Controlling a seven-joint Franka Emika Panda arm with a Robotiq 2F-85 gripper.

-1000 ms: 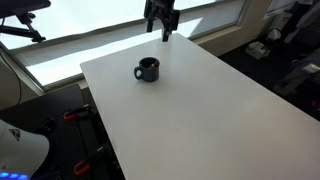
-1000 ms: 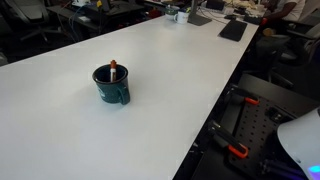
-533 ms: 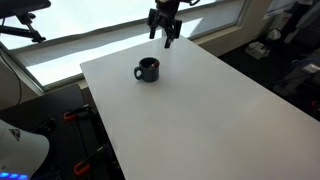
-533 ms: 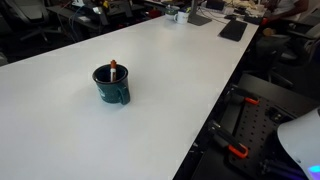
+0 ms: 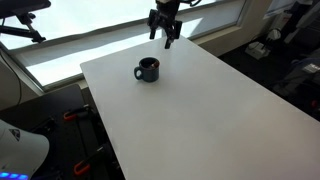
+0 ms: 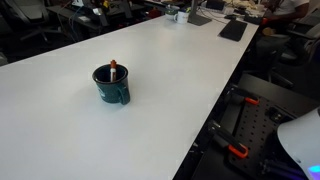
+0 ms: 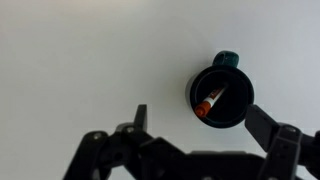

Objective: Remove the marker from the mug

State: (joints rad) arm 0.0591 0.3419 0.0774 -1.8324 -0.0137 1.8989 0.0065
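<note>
The dark mug stands on the white table near its far end; it also shows in an exterior view and in the wrist view. The reddish marker leans inside the mug, its tip sticking above the rim. My gripper hangs high above the table, beyond and to the side of the mug. In the wrist view the gripper is open and empty, with the mug between and ahead of its fingers, far below.
Windows run behind the table's far edge. Office desks and chairs stand beyond the table. Robot base parts with red clamps sit beside the table's edge.
In the exterior view the gripper has come down slightly above the table's far end since one second ago. The mug and marker have not moved.
</note>
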